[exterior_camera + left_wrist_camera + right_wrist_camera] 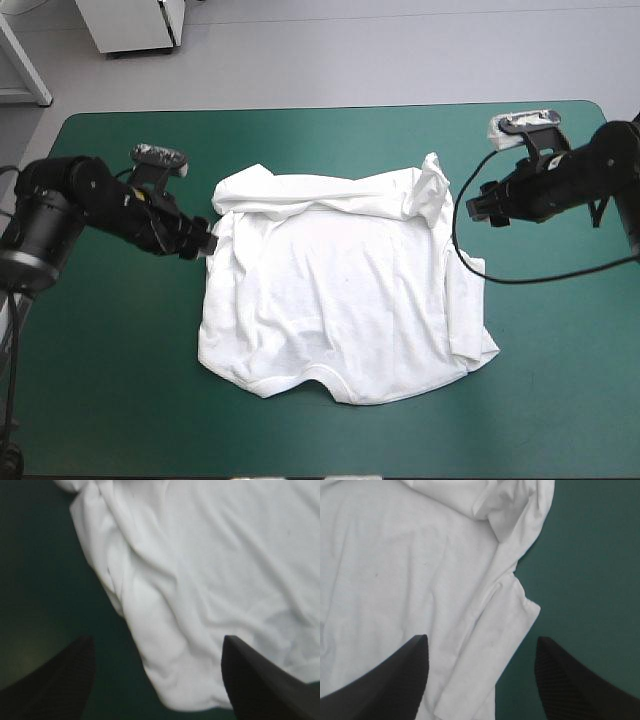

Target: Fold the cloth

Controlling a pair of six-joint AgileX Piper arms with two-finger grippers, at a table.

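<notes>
A white, short-sleeved fabric T-shirt [340, 290] lies spread mostly flat at the middle of the bench [120, 390], on its teal-green cover. The T-shirt's far edge is turned over into a rumpled band, and its far right corner is bunched up. A narrow strip is doubled along its right side.

The left gripper [203, 240] sits at the T-shirt's left edge, toward the far corner. Its black fingers [55, 685] are spread wide. In the left wrist view a rounded fold of the T-shirt [210, 555] edge lies between them (whether they touch it I cannot tell).

The right gripper [478, 208] stands just beside the right edge, near the bunched corner. Its fingers [385, 680] are also spread apart, holding nothing. The doubled strip of the T-shirt [395, 555] runs between them, with bare cover to one side
</notes>
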